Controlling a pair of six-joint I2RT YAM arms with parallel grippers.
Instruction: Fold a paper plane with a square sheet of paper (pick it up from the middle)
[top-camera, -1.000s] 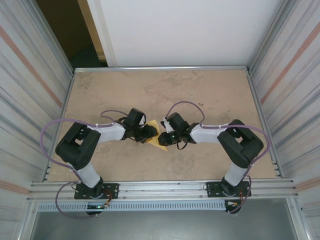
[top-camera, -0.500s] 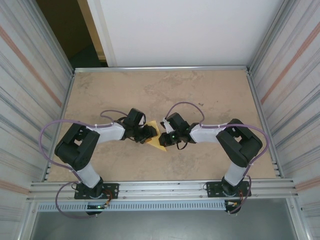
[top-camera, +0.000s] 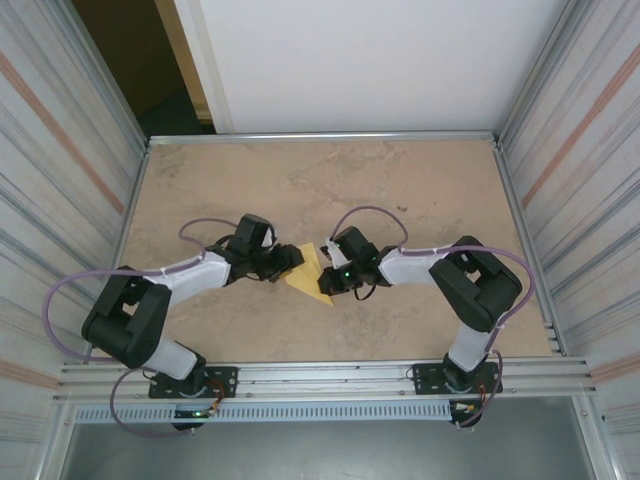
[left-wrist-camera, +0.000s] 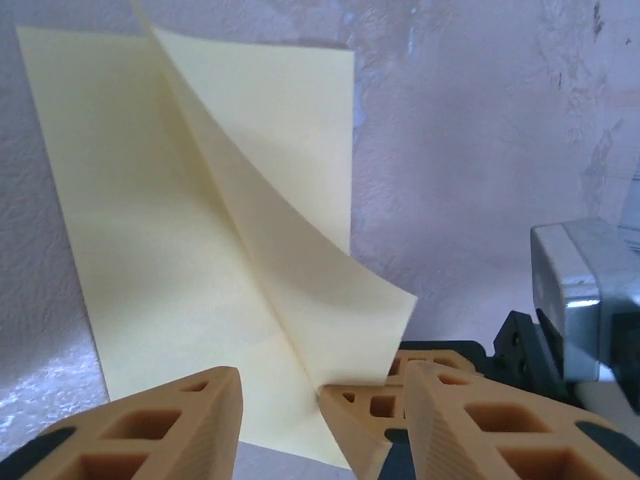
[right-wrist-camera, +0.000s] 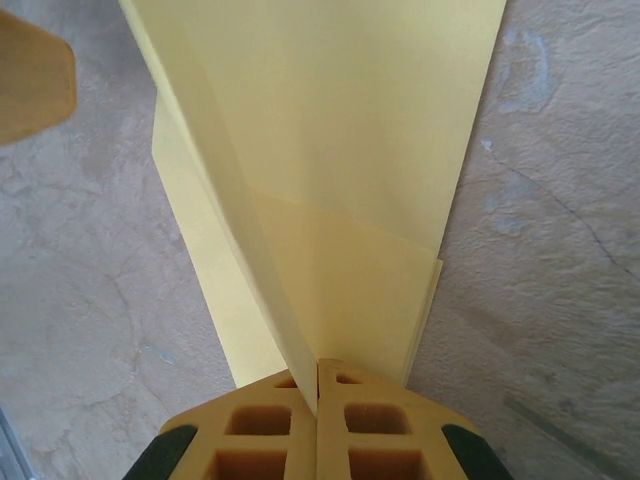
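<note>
Nearest our right wrist camera, the right gripper (right-wrist-camera: 318, 375) is clenched on the raised centre fold of the square sheet of paper (right-wrist-camera: 330, 150), which spreads away from its fingertips over the table (top-camera: 400, 180). The left gripper (left-wrist-camera: 318, 388) stands with jaws parted, the sheet's near edge between them and one flap curling upward beyond. From above, we see the paper mid-table between both grippers.

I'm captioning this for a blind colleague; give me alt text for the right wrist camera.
The orange-fingered right gripper is shut on the near edge of a thin pale-yellow folded sheet of paper, which stretches away over the mottled beige table. Another orange fingertip pokes in at upper left.
</note>
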